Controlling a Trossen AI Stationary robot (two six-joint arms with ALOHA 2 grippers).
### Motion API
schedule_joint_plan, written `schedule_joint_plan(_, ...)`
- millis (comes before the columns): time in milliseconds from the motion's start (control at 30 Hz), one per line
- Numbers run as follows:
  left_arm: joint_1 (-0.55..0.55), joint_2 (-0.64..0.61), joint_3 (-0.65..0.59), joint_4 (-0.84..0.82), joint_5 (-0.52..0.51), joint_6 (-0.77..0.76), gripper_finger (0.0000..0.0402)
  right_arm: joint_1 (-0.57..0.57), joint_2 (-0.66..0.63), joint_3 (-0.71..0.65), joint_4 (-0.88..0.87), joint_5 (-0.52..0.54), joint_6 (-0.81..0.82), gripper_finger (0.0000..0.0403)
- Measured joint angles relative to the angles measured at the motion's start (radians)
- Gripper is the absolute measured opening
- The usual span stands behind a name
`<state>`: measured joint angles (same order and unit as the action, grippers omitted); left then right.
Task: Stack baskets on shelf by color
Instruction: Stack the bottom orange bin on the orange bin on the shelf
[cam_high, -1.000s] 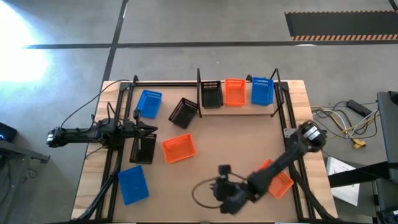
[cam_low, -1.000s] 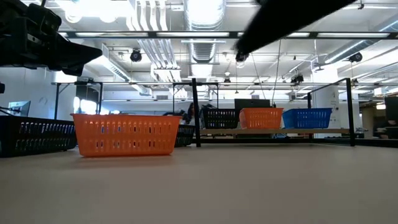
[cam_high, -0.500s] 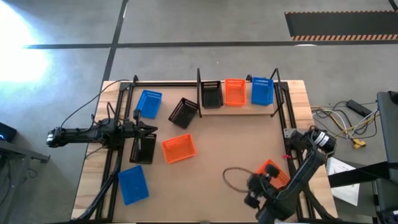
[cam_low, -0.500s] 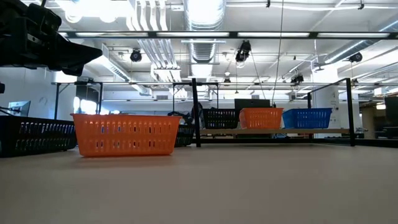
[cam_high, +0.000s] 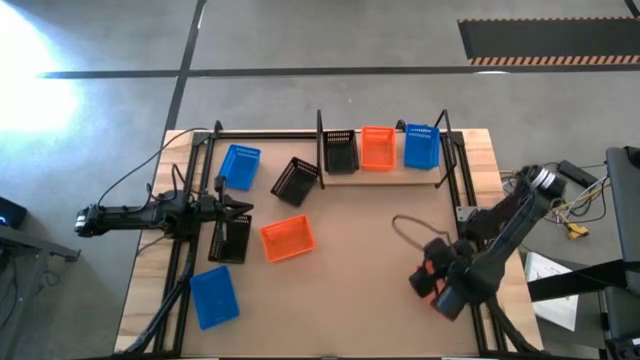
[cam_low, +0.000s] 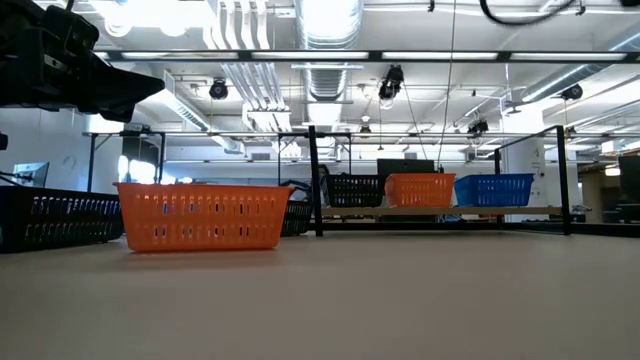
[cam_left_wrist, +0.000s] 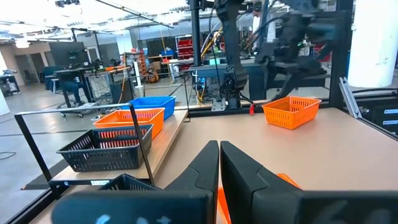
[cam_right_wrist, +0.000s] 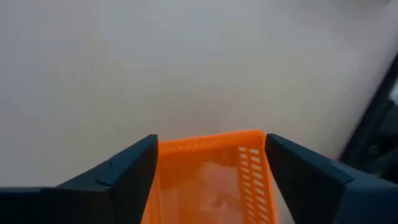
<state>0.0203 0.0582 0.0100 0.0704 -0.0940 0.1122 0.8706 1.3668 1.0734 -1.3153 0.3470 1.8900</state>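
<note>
On the shelf (cam_high: 380, 178) at the table's far side stand a black basket (cam_high: 340, 152), an orange one (cam_high: 377, 148) and a blue one (cam_high: 421, 147). Loose on the table are two blue baskets (cam_high: 240, 166) (cam_high: 213, 296), two black ones (cam_high: 295, 181) (cam_high: 231, 240) and an orange one (cam_high: 288, 239). Another orange basket (cam_right_wrist: 211, 180) sits near the right edge. My right gripper (cam_right_wrist: 211, 140) is open above it, one finger past each long side. My left gripper (cam_left_wrist: 219, 152) is shut, over the left side near the black basket.
Black metal frame rails (cam_high: 190, 250) run along the table's left and right sides and around the shelf. A loop of cable (cam_high: 405, 228) hangs by my right arm. Bare tabletop (cam_high: 360, 260) lies in the middle, between the loose baskets and the right-hand orange basket.
My right arm has swung from the table's near middle toward the right edge. Its gripper now hangs over the right-hand orange basket and hides most of it from above. The baskets have not moved.
</note>
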Motion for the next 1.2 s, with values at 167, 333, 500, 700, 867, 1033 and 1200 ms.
schedule_joint_plan(167, 0.0, 0.0, 0.0, 0.0, 0.0, 0.0, 0.0, -0.037, -0.141, -0.192, 0.183, -0.032, 0.124, 0.0304)
schedule_joint_plan(333, 0.0, 0.0, 0.0, 0.0, 0.0, 0.0, 0.0, -0.099, -0.187, -0.28, 0.262, -0.132, 0.185, 0.0301)
schedule_joint_plan(500, 0.0, 0.0, 0.0, 0.0, 0.0, 0.0, 0.0, -0.147, -0.165, -0.283, 0.325, -0.219, 0.147, 0.0294)
schedule_joint_plan(700, 0.0, 0.0, 0.0, 0.0, 0.0, 0.0, 0.0, -0.163, -0.118, -0.205, 0.322, -0.216, 0.029, 0.0286)
schedule_joint_plan(867, 0.0, 0.0, 0.0, 0.0, 0.0, 0.0, 0.0, -0.13, -0.049, -0.073, 0.325, -0.223, -0.109, 0.0285)
schedule_joint_plan(1033, 0.0, 0.0, 0.0, 0.0, 0.0, 0.0, 0.0, -0.05, 0.08, 0.096, 0.322, -0.36, -0.457, 0.0283)
schedule_joint_plan(1200, 0.0, 0.0, 0.0, 0.0, 0.0, 0.0, 0.0, 0.071, 0.273, 0.248, 0.166, -0.528, -0.815, 0.0283)
